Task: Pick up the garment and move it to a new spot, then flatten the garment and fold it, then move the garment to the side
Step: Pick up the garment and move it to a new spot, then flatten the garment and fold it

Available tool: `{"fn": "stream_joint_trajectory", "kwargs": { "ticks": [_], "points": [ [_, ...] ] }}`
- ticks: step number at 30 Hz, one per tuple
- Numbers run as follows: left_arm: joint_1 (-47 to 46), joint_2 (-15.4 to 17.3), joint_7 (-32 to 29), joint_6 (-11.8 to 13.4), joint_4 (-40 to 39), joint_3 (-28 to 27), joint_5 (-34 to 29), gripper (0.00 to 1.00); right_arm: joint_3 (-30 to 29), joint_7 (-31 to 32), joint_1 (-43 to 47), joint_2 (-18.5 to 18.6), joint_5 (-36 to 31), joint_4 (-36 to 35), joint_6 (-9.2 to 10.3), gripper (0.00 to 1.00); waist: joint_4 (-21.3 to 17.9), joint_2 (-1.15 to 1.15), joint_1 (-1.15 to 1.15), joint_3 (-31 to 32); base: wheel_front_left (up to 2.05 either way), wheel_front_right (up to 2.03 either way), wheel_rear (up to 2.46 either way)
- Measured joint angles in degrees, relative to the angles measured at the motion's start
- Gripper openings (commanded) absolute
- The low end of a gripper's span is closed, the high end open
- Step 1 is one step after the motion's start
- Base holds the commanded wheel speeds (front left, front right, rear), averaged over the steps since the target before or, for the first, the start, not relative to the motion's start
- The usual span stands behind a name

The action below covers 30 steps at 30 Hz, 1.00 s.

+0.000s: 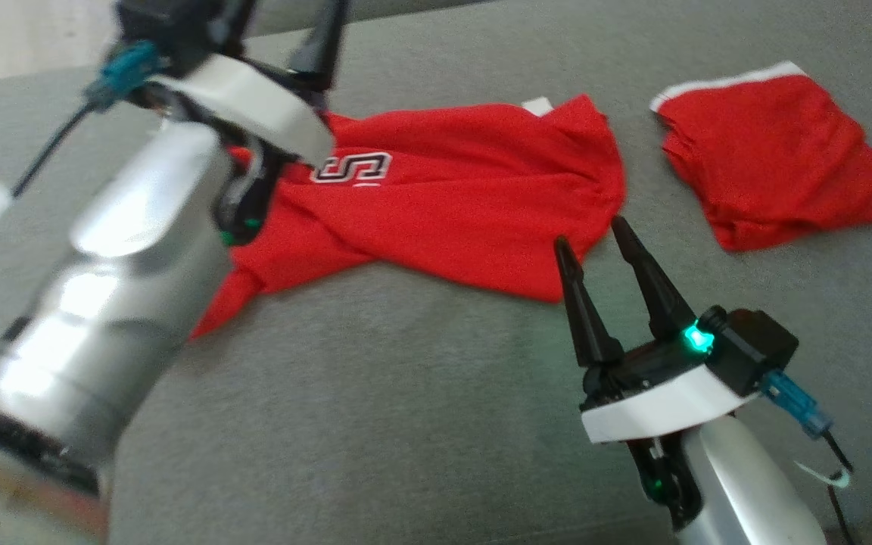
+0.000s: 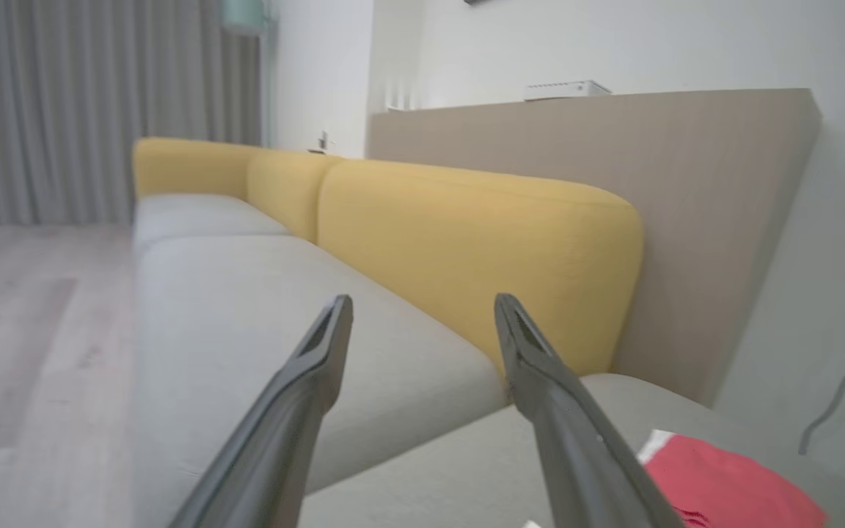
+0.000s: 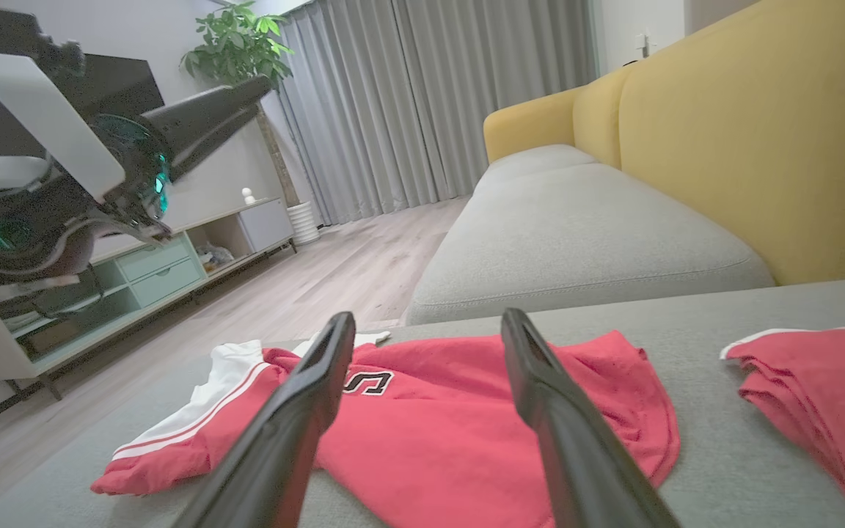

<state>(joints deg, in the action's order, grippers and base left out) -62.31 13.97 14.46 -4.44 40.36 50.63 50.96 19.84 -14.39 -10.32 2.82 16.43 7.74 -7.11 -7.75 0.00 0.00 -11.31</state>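
While L arm [image 1: 126, 250] reaches up over the shirt [image 1: 443, 204], L gripper [image 2: 422, 308] is released, jaws apart. R gripper [image 1: 590, 236] low by shirt hem, also spread.

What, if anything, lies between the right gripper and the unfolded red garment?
Nothing visible does. The right gripper, jaws open, points straight at the near edge of the unfolded red garment. The folded red garment lies apart to the right on the grey cushion, off that line.
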Motion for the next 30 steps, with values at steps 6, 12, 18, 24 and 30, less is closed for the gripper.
{"fn": "stream_joint_trajectory", "kwargs": {
  "ticks": [6, 12, 18, 24, 30],
  "points": [
    [13.54, 6.02, 0.24, 3.21, -10.42, -6.73, -7.2, 1.0, -3.08, 0.0, 2.69, 0.0, -0.82, 0.6, 0.0, 1.0, 5.13, 0.0, 0.0, 2.65, 0.0, 0.0, 0.0],
    [32.84, 8.99, 0.24, 7.66, -21.54, -14.51, -9.82, 1.0, -5.34, 0.0, 4.31, -0.01, -2.02, 0.77, 0.0, 1.0, 9.46, 0.0, -0.01, 5.1, 0.0, 0.0, 0.0],
    [47.5, 7.0, 0.23, 9.62, -28.51, -20.29, -10.81, 1.0, -6.16, 0.0, 5.54, -0.01, -2.41, 0.81, 0.0, 1.0, 11.93, 0.0, -0.01, 6.16, 0.0, 0.0, 0.0],
    [53.77, 4.68, 0.23, 8.94, -29.86, -23.12, -15.22, 1.0, -5.21, 0.0, 6.46, -0.04, -2.83, 1.26, 0.0, 1.0, 13.48, 0.0, -0.01, 5.79, 0.0, 0.0, 0.0],
    [50.32, 3.34, 0.24, 6.67, -28.63, -23.15, -16.95, 1.0, -4.36, 0.0, 6.19, -0.03, -2.71, 1.23, 0.0, 1.0, 12.2, 0.0, 0.0, 4.45, 0.0, 0.0, 0.0]
  ]
}}
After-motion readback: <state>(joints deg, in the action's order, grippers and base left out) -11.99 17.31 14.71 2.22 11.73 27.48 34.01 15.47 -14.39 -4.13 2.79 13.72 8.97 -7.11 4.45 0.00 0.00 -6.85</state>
